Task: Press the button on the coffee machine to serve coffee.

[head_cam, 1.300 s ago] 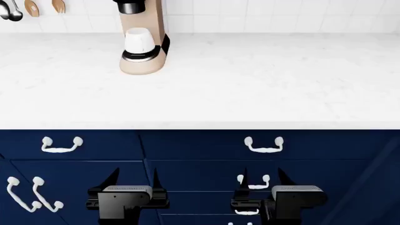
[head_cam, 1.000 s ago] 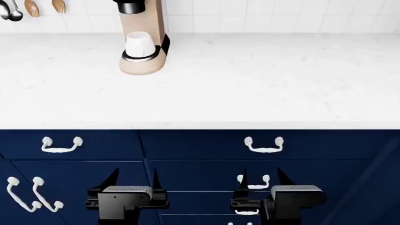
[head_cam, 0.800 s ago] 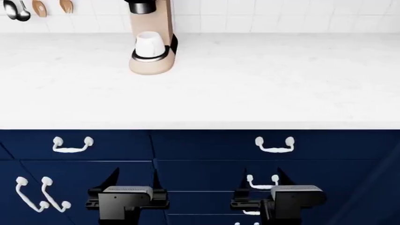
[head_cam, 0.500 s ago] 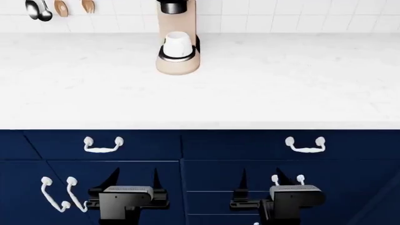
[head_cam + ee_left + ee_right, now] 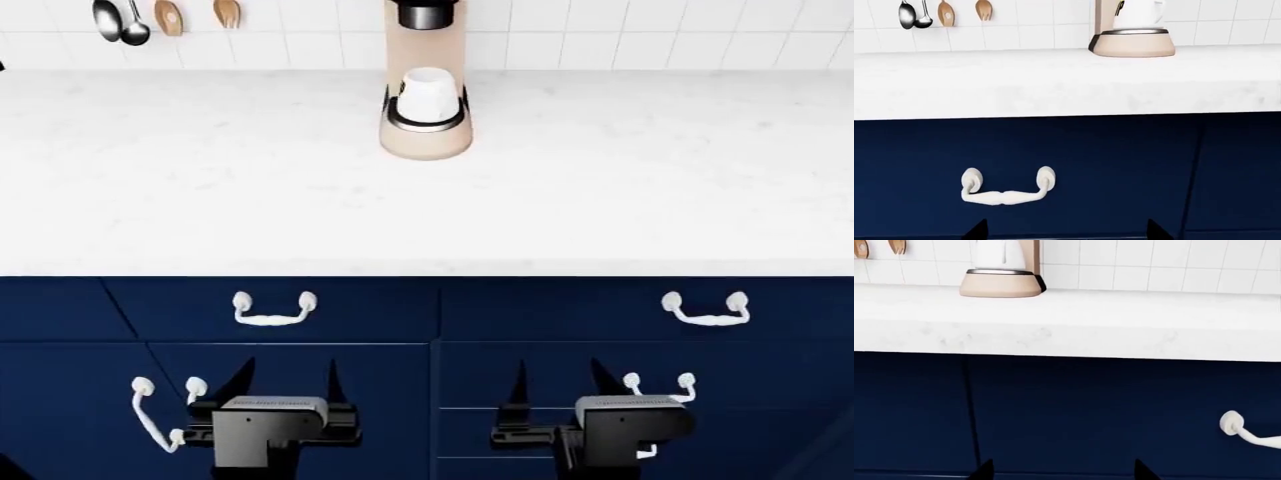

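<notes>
The beige coffee machine (image 5: 424, 90) stands at the back of the white counter, near the tiled wall, with a black spout collar on top and a white cup (image 5: 427, 95) on its black-ringed tray. Its buttons do not show. Its base also shows in the left wrist view (image 5: 1133, 42) and the right wrist view (image 5: 1001, 282). My left gripper (image 5: 284, 385) and right gripper (image 5: 558, 382) are both open and empty, low in front of the navy cabinet fronts, well below and short of the counter.
The white marble counter (image 5: 427, 200) spans the view. Navy drawers with white handles (image 5: 272, 308) (image 5: 707, 308) lie below it. Spoons and a fork (image 5: 134, 20) hang on the wall at the back left.
The view has shifted left along the counter: the coffee machine, drawer handles and hanging utensils have slid right in the picture. Both grippers keep their pose, open.
</notes>
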